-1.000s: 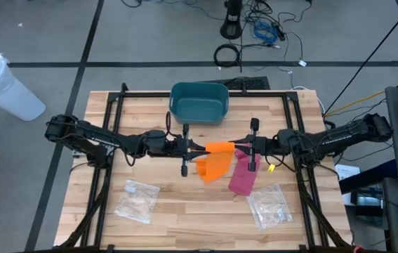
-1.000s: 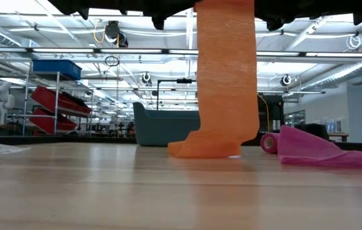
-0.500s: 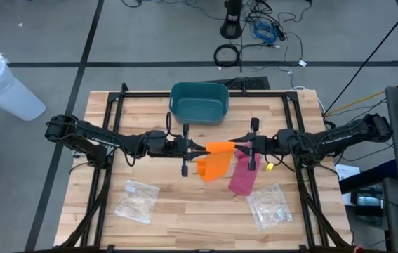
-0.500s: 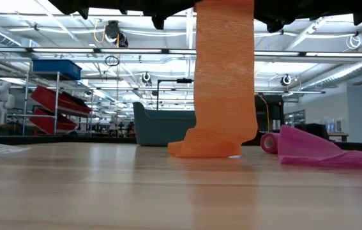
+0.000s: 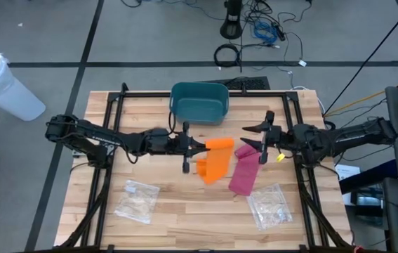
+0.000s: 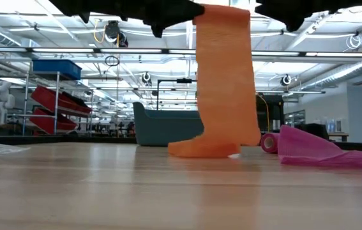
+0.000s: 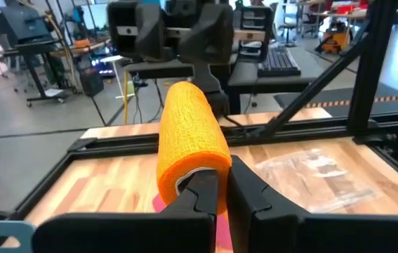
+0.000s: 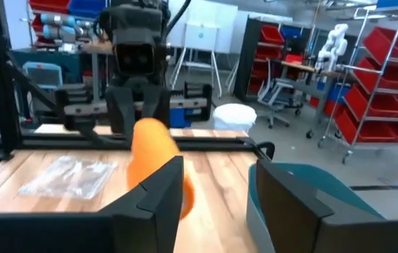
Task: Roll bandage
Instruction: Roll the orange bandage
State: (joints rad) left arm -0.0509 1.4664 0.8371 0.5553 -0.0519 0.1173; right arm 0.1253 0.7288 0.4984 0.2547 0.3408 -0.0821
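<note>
An orange bandage roll [image 5: 220,144] hangs level above the table's middle, with my left gripper [image 5: 203,145] shut on its left end. Its loose strip [image 6: 223,76] drops to the table, where the lower end [image 6: 205,150] lies crumpled. My right gripper [image 5: 250,138] stands open just right of the roll, touching nothing. In the right wrist view the roll [image 8: 155,151] shows beyond its spread fingers. A pink bandage [image 5: 244,170], partly unrolled, lies flat on the table below my right gripper. My left gripper pinches the roll's near end [image 7: 193,174] between its two shut fingers [image 7: 244,193]. The fingers come level from the table's left and lie along the roll's axis. The roll is held level, clear of the table, with its tail hanging slack to the wood.
A teal bin [image 5: 199,102] stands at the far middle of the table. Two clear plastic bags lie near the front edge, one to the left [image 5: 137,200] and one to the right [image 5: 269,206]. A black frame [image 5: 107,126] runs around the work area.
My right gripper has opened, let go of the roll's right end and drawn back toward the table's right edge, rising a little. The orange roll stays in my left gripper, and its hanging strip has shifted slightly.
</note>
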